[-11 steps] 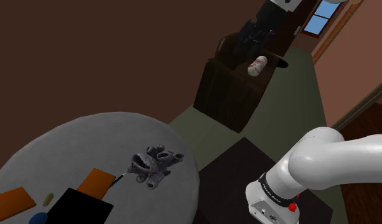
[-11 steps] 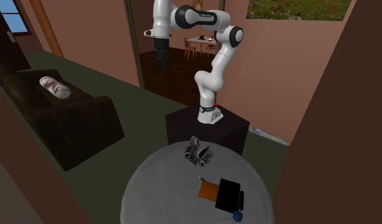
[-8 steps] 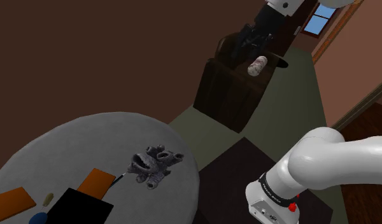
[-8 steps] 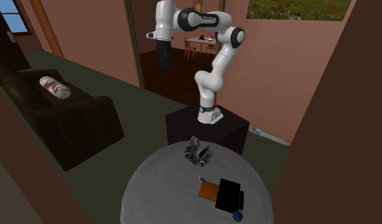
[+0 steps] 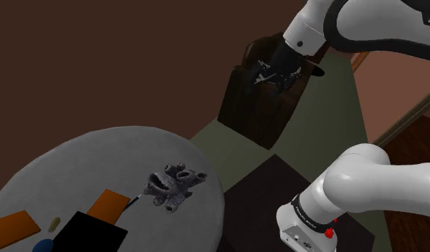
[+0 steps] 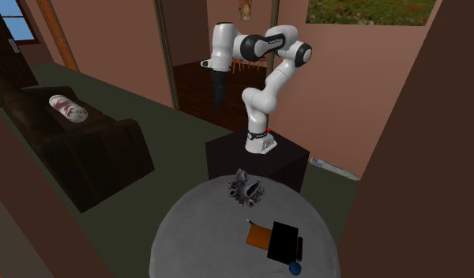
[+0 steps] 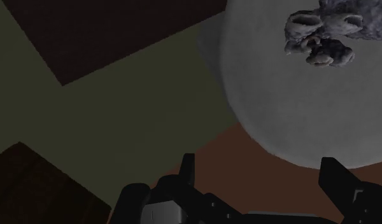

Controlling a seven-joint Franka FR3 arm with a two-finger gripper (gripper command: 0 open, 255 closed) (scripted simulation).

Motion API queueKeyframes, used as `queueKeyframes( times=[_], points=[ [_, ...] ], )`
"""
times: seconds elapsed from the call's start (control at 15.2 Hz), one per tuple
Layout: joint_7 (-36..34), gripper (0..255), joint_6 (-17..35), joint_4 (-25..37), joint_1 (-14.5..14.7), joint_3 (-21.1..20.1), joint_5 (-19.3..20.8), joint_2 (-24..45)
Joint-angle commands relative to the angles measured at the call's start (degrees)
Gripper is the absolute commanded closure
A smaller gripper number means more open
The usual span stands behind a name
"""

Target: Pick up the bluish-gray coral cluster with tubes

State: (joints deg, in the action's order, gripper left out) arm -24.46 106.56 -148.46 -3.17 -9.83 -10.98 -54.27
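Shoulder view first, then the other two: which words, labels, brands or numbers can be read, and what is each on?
"FR": white letters on a dark part of the arm, cut off at the picture's edge.
Tiny white print on the black ring at the arm's foot: too small to read.
Nothing else can be read in any view.

Place: a home, by the look of it a living room.
Seating: dark brown sofa along one side, a patterned bolster cushion on its seat.
Worktop: round grey worktop standing on an olive-green floor.
Walls: salmon-pink walls; a wood-trimmed doorway opens onto a reddish-brown floor.
Windows: blue-paned window behind the sofa; a second window shows greenery.
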Motion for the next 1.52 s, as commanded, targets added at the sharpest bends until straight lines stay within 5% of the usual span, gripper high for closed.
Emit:
queueKeyframes(
  times=[0.0,0.53,0.86,1.19,1.45],
  points=[
    [-5.63,0,1.94,-2.54,-0.09,-3.67,-2.07,-0.99],
    [-27.78,0,10.29,-8.60,0.34,-20.40,-11.60,0.15],
    [-41.94,0,16.82,-7.90,-1.93,-32.50,-16.73,6.36],
    [-56.36,0,23.73,-4.02,-9.07,-46.42,-18.99,15.23],
    [-68.51,0,28.86,0.94,-20.26,-60.58,-17.72,22.66]
  ],
)
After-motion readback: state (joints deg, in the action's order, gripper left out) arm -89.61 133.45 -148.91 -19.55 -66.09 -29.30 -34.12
